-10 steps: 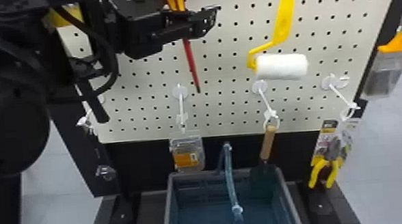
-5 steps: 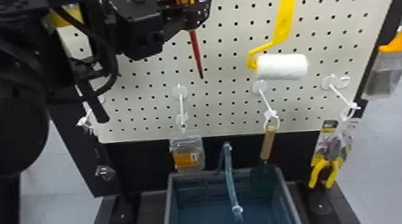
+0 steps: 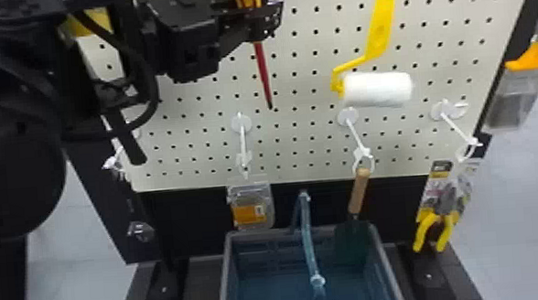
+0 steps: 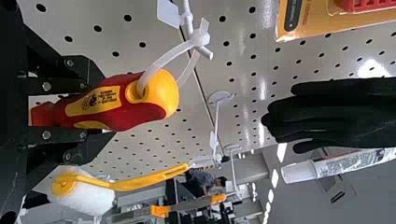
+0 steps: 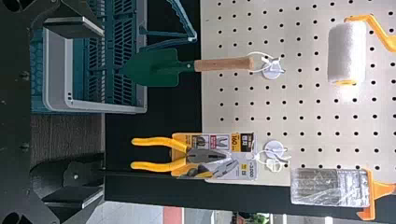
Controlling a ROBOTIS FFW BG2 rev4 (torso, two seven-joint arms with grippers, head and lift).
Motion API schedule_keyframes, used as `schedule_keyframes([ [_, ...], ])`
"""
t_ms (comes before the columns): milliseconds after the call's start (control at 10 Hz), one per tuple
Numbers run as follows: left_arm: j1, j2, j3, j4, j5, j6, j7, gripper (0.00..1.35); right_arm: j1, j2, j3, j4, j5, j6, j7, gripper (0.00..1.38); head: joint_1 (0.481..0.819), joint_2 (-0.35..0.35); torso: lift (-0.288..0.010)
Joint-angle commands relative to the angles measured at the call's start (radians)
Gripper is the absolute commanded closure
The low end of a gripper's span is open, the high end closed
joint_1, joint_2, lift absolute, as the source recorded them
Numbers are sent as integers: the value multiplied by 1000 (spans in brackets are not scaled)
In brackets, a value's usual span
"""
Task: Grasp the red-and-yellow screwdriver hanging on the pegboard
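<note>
Head view: clamped in the black two-fingered left claw (image 3: 267,18), flat fingers together on both sides of the handle, the red-and-yellow plastic screwdriver (image 3: 262,70), in front of the off-white perforated pegboard (image 3: 305,43). Close to upright along the long axis, butt up, slim red shaft down, leaning slightly towards the robot's right at the dark tip. Far nearer to the left claw than to the right claw (image 5: 102,113), empty and spread wide. In the left wrist view, looped at the butt by a ribbed white plastic tie (image 4: 166,55) to a white rod-like hook (image 4: 204,52); apparently well gripped, so probably to be drawn off along that hook next, with some risk of snagging at the loop. Smooth and bulging at the handle, likely easy to hold. Off to the robot's right, a fuzzy white cylindrical roller (image 3: 378,89); lower down, a green-bladed, wooden-handled trowel (image 3: 358,195) and a ribbed grey-blue plastic crate (image 3: 261,236)
</note>
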Motion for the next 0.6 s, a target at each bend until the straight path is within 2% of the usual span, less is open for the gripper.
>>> schedule_keyframes([
  [0, 2, 1, 1, -2, 0, 6, -1, 955, 0, 0, 0, -1, 0, 0, 0, 111, 549, 0, -100],
  [300, 6, 1, -1, -10, -9, 6, -3, 955, 0, 2, 0, 1, 0, 0, 0, 111, 549, 0, -100],
  [500, 8, 1, -1, -15, -18, 6, -4, 1130, 2, 2, 0, 1, 0, 0, 0, 111, 549, 0, -100],
])
